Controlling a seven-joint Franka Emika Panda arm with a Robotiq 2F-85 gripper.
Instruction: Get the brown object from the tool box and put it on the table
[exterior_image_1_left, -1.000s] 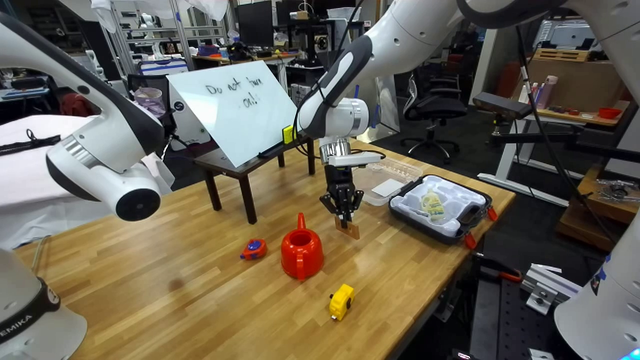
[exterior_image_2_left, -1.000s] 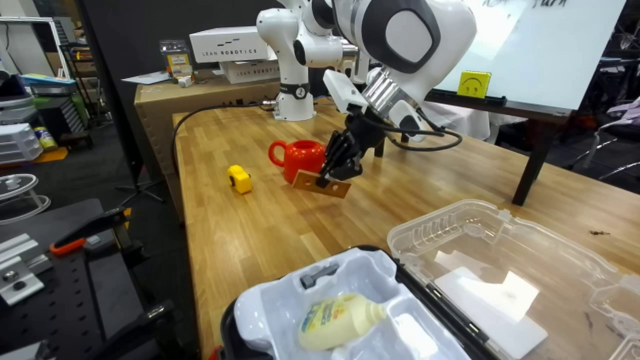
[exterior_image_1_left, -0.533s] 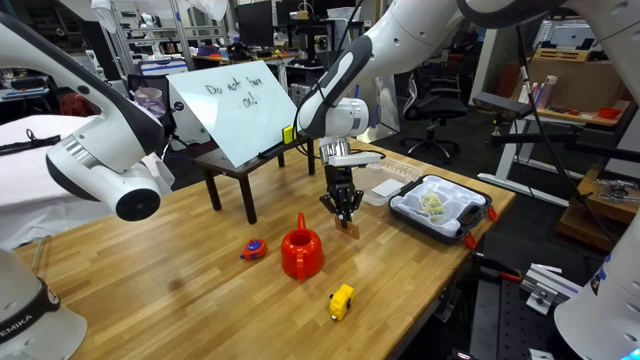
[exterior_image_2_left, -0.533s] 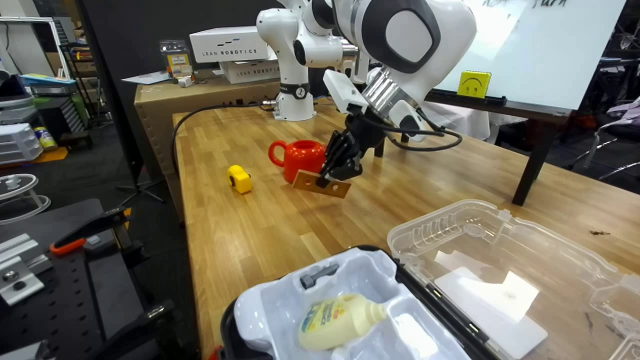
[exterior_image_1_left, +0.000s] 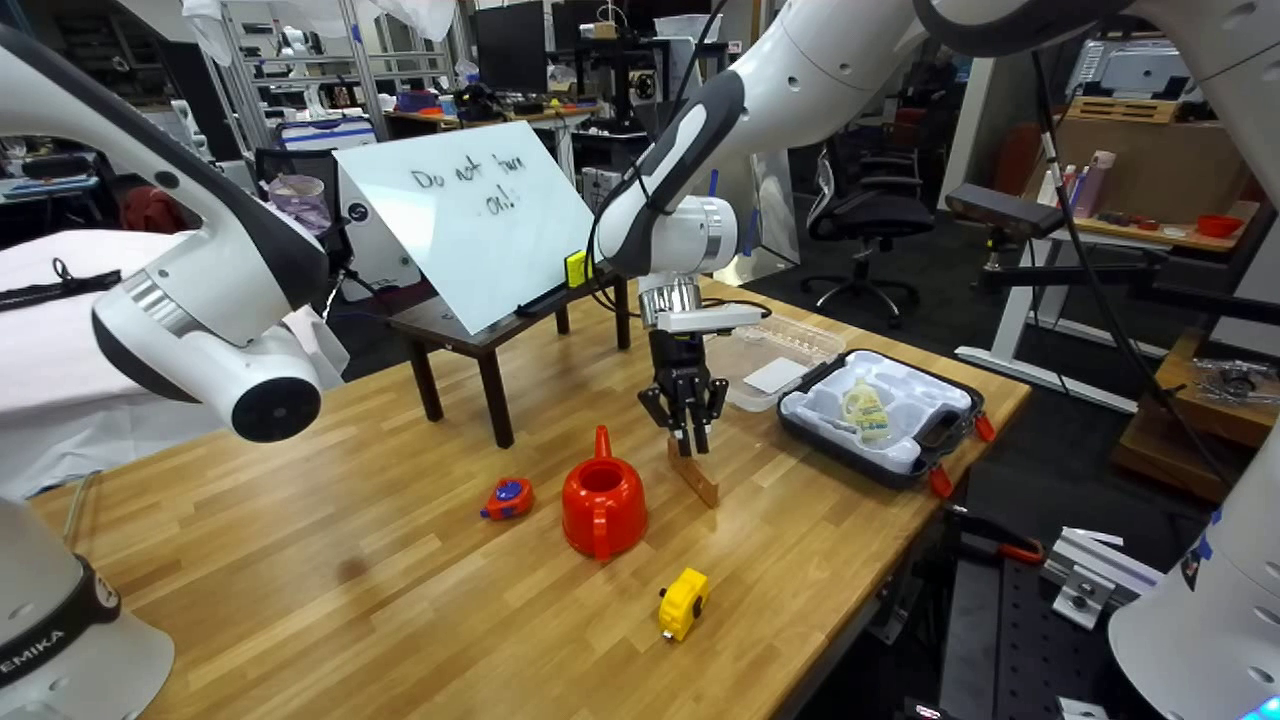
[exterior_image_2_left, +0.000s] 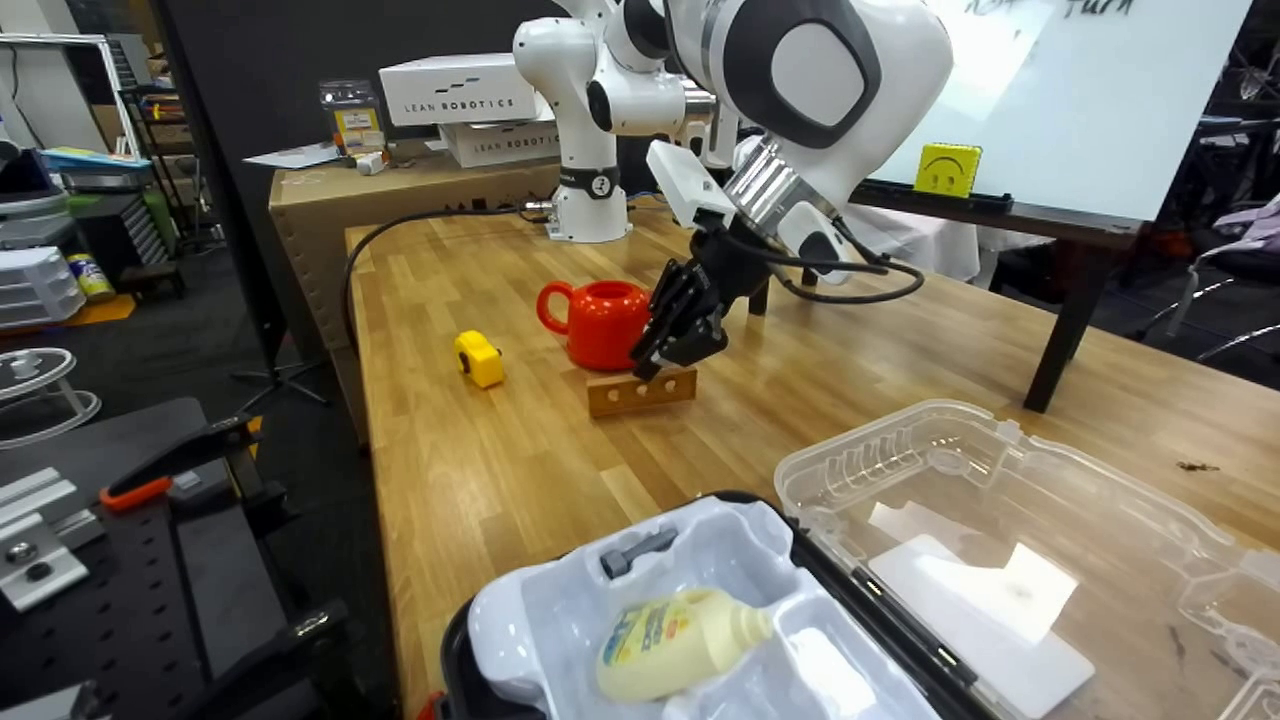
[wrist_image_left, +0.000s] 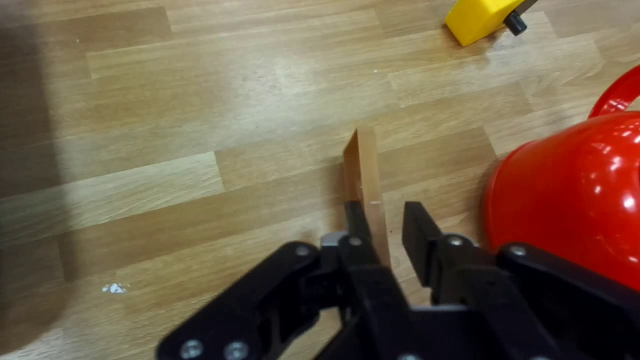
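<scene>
The brown object is a flat oblong piece with holes. It stands on its long edge on the wooden table, and it also shows in an exterior view. My gripper is open just above it. In the wrist view the gripper has a gap between its fingers, and the brown object runs under the left finger, apart from the right one. The black-rimmed tool box holds a pale yellow bottle and a grey bolt.
A red watering can stands close beside the brown object. A yellow tape measure and a small red-blue tape measure lie on the table. The clear lid lies beside the box. A stand with a white board is behind.
The gripper fingers have opened and let go of the brown object. It has dropped from a tilted hold onto the table, standing on edge. The arm has not visibly moved.
</scene>
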